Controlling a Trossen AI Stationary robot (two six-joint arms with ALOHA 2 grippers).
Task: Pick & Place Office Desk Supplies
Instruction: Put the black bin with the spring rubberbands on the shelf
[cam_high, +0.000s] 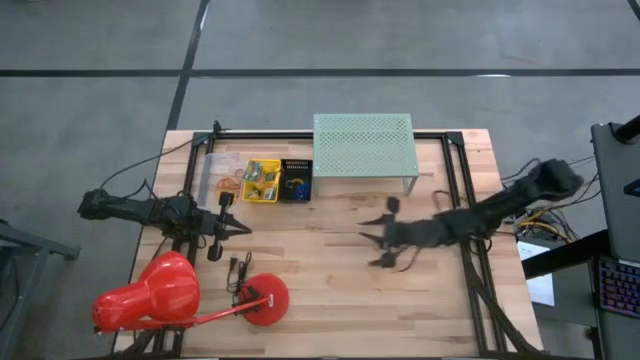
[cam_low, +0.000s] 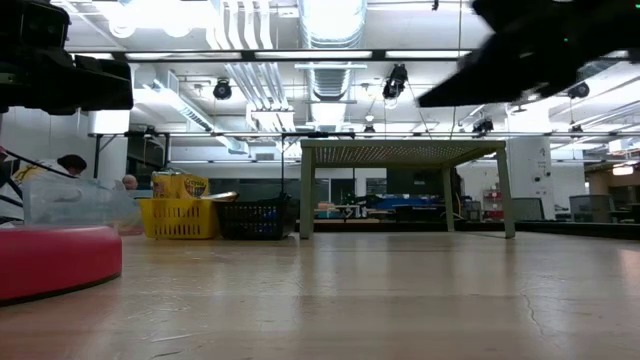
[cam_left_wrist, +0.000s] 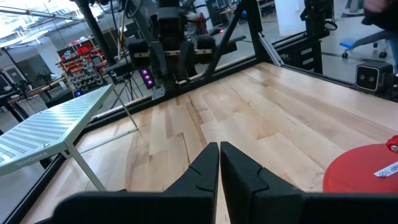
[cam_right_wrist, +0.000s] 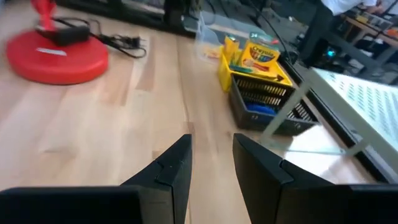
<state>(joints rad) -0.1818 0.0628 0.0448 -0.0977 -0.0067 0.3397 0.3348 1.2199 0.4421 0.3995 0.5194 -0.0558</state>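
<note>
The office desk supplies sit at the table's far left. A yellow basket (cam_high: 262, 180) holds yellow-and-green crayon boxes (cam_right_wrist: 258, 55); a black basket (cam_high: 296, 180) stands beside it, with blue items inside (cam_right_wrist: 261, 107). A clear container (cam_high: 222, 178) holds thin tan rubber bands. My left gripper (cam_high: 246, 230) hovers shut near the table's left side, holding nothing (cam_left_wrist: 219, 149). My right gripper (cam_high: 372, 240) hangs above the table's middle, blurred, open and with nothing between its fingers (cam_right_wrist: 212, 146). It points toward the baskets.
A mint-green perforated shelf (cam_high: 363, 145) stands on legs at the far middle, right of the baskets. A red desk lamp (cam_high: 150, 295) lies at the near left, its round base (cam_high: 265, 298) and black cord (cam_high: 238, 270) beside it. Bare wood lies between the two grippers.
</note>
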